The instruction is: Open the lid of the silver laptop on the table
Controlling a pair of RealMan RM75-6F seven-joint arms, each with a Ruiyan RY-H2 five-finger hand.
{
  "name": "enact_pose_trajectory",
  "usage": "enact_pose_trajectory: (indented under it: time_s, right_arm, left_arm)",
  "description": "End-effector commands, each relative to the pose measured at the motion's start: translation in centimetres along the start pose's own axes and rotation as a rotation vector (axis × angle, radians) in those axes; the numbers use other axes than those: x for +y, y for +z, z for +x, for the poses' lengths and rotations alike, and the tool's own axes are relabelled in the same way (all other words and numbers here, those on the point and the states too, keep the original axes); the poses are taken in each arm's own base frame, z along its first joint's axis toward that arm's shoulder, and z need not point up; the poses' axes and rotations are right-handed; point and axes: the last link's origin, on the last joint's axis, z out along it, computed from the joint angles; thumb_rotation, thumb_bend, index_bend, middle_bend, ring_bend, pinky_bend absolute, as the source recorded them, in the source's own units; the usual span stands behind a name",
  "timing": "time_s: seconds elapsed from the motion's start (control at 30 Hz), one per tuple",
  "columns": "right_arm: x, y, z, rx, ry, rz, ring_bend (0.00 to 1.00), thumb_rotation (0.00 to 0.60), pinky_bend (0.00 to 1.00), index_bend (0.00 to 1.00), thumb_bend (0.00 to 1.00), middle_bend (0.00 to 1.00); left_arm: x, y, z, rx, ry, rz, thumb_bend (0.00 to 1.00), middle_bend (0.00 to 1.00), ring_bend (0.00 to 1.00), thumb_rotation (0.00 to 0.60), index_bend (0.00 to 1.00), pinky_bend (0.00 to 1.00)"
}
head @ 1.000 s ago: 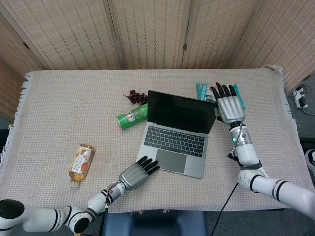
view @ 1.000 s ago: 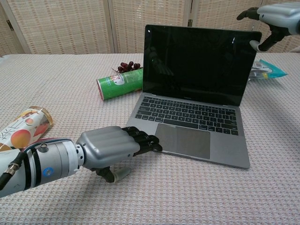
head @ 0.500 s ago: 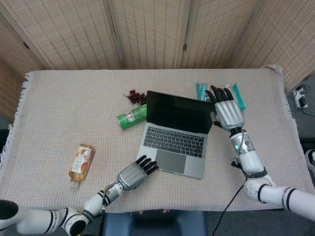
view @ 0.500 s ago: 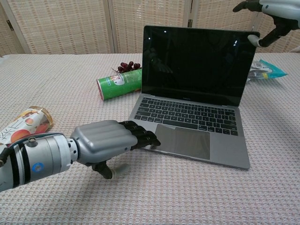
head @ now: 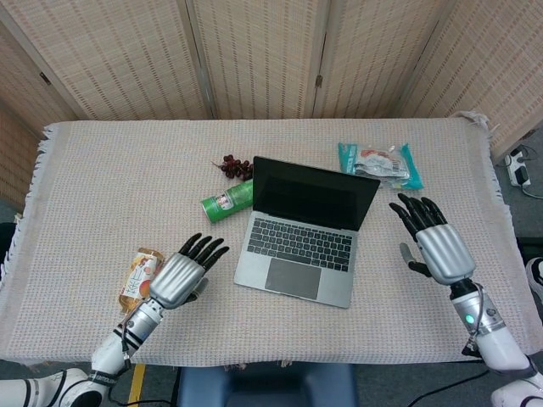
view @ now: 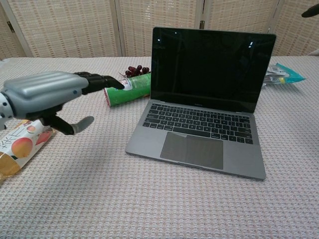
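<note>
The silver laptop (head: 301,233) (view: 204,134) sits mid-table with its lid raised upright and its dark screen facing me. My left hand (head: 180,275) (view: 47,94) hovers to the left of the laptop, fingers spread and holding nothing, clear of the base. My right hand (head: 433,242) floats to the right of the laptop, also spread and empty, apart from the lid. In the chest view only a dark fingertip (view: 311,11) of the right hand shows at the top right corner.
A green can (head: 227,202) (view: 124,89) lies on its side by the laptop's left rear corner, with dark grapes (head: 236,165) behind it. An orange drink bottle (head: 138,280) (view: 20,144) lies under my left hand. A teal packet (head: 379,163) rests behind the laptop on the right.
My left hand lifted off the laptop's front left corner and moved left, fingers opening. My right hand left the lid's top right edge and pulled back toward me. The lid stays upright.
</note>
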Motion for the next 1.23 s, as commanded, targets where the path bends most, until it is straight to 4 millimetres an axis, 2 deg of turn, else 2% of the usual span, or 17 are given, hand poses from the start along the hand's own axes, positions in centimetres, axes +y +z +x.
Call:
enact_pose_trajectory:
  time_s: [0.03,0.13,0.33,0.53,0.67,0.87,1.23]
  right_arm:
    - [1.4,-3.4,-0.3,0.004,0.03,-0.009,0.01,0.6,0.0,0.0,0.59,0.0]
    - [2.2,-5.7,-0.6,0.029,0.05,-0.011,0.03,0.6,0.0,0.0,0.59,0.0]
    - [4.0,-8.8,-1.7,0.059,0.052,-0.068,0.02,0.6,0.0,0.0,0.59,0.0]
    - [4.8,-10.9,-2.6,0.073,0.096,-0.101,0.01,0.6,0.0,0.0,0.59,0.0]
    - [5.0,-11.5,-3.6,0.058,0.141,-0.116,0.0,0.6,0.0,0.0,0.59,0.0]
    - [5.1,-11.8,-4.4,0.048,0.14,-0.114,0.0,0.6,0.0,0.0,0.59,0.0]
    - [4.9,-11.2,-4.5,0.044,0.134,-0.114,0.0,0.6,0.0,0.0,0.59,0.0]
  left_arm:
    - [-2.3,-2.6,1.5,0.063,-0.061,0.104,0.61,0.08,0.0,0.6,0.0,0.0]
    - [-4.3,-5.4,1.5,0.123,-0.079,0.196,0.61,0.08,0.0,0.6,0.02,0.0]
    - [-7.2,-10.8,0.8,0.214,-0.131,0.343,0.61,0.08,0.0,0.6,0.03,0.0]
    - [-9.4,-15.2,-0.2,0.258,-0.126,0.432,0.61,0.08,0.0,0.6,0.04,0.0]
    - [-10.0,-17.2,-1.3,0.256,-0.117,0.464,0.61,0.08,0.0,0.6,0.04,0.0]
    - [-10.0,-18.6,-2.1,0.265,-0.117,0.485,0.61,0.08,0.0,0.6,0.05,0.0]
    - [-10.9,-17.9,-1.9,0.248,-0.105,0.507,0.61,0.08,0.0,0.6,0.04,0.0]
